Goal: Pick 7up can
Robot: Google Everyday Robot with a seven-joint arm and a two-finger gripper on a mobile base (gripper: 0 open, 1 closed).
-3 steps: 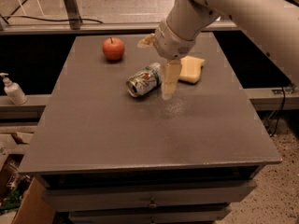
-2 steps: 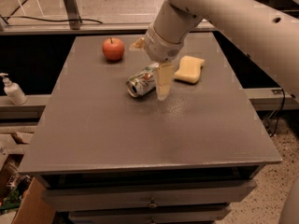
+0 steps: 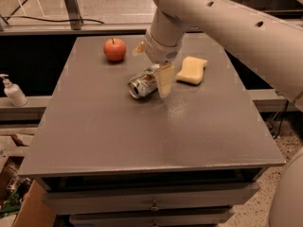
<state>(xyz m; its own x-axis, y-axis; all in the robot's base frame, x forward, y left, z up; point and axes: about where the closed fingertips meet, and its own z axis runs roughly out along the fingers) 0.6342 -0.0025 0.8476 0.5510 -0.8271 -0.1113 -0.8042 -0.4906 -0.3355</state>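
The 7up can [image 3: 142,84], silver-white with green markings, lies on its side near the middle of the grey table [image 3: 142,136]. My gripper [image 3: 153,65] hangs from the large white arm directly over the can's right end. It is open. One tan finger [image 3: 165,79] stands just right of the can at its front, and the other [image 3: 139,48] shows behind it. The can rests on the table between them; I cannot tell if a finger touches it.
A red apple [image 3: 115,49] sits at the back left of the table. A yellow sponge [image 3: 191,70] lies to the right of the gripper. A soap dispenser bottle [image 3: 13,91] stands on a ledge at the left. Drawers are under the table front.
The arm has swung left, bringing the gripper from beside the sponge to over the can. The can, apple and sponge have not moved.
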